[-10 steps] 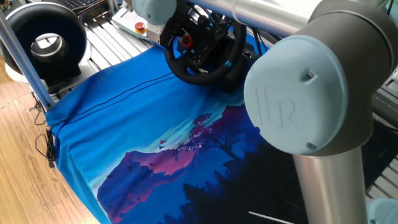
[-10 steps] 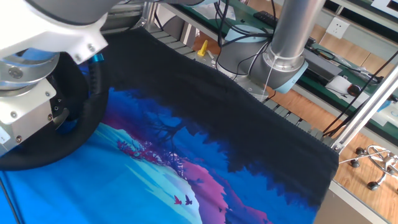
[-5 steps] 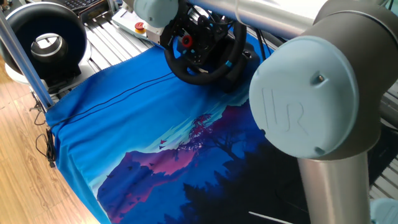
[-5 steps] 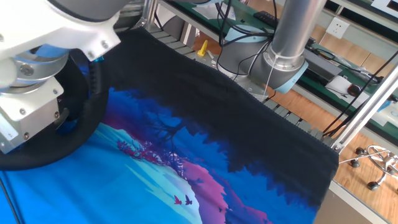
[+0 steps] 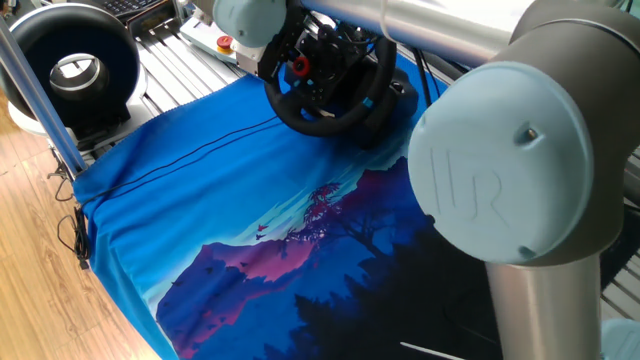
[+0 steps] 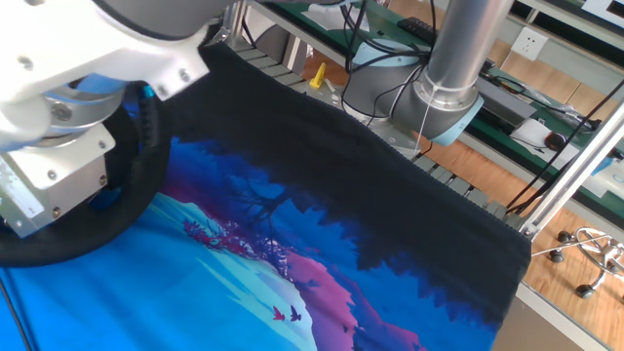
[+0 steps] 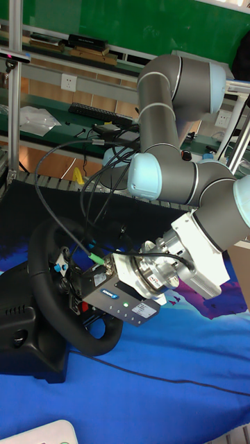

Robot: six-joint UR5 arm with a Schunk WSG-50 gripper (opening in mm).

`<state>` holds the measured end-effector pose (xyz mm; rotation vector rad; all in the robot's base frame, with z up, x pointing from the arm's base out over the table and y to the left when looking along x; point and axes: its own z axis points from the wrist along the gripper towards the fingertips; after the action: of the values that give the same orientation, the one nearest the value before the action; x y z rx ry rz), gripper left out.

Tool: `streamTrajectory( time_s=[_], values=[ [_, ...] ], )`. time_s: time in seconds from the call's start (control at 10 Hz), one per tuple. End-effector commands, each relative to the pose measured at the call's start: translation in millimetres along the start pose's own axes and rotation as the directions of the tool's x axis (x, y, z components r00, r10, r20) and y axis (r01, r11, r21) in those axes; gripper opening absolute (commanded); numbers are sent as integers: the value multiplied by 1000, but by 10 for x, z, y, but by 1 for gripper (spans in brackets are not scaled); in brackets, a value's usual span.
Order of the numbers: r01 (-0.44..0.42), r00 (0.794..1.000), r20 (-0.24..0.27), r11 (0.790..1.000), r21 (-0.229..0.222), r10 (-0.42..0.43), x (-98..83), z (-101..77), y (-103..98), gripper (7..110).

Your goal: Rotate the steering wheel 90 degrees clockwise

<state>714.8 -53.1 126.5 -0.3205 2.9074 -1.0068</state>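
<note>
The steering wheel (image 7: 48, 291) is sitting at the 9 o'clock edge of the blue printed cloth (image 7: 160, 374) in the tall fixed view. The gripper (image 7: 87, 288) is reaching into its hub from 3 o'clock, jaws hidden, so their opening cannot be told. The arm (image 7: 180, 173) is bending down over the cloth.

The steering wheel (image 5: 330, 92) has a thick matt black rim, faintly grained like rubber or leatherette, with a glossy red knob (image 5: 298, 67) on its hub. Under it lies a smooth printed cloth (image 5: 230, 210) with a slight sheen, creased along its left edge. The robot arm (image 7: 182, 90) is satin brushed-metal tube with smooth pale-blue plastic joint caps (image 5: 515, 165). At lower left, wood-grain flooring (image 5: 40, 290) looks lightly polished.
</note>
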Motion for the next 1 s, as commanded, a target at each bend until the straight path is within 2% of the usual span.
streamTrajectory(
  time_s=[0.0,0.3,0.6,0.9],
  values=[
    [-18,1000,-5,1000,2,18,87,-43,48,7],
    [-25,1000,-4,1000,11,25,118,-60,42,7],
    [-14,1000,7,1000,-4,14,-41,42,9,7],
    [-10,1000,9,1000,-5,10,-59,120,-22,7]
  ],
)
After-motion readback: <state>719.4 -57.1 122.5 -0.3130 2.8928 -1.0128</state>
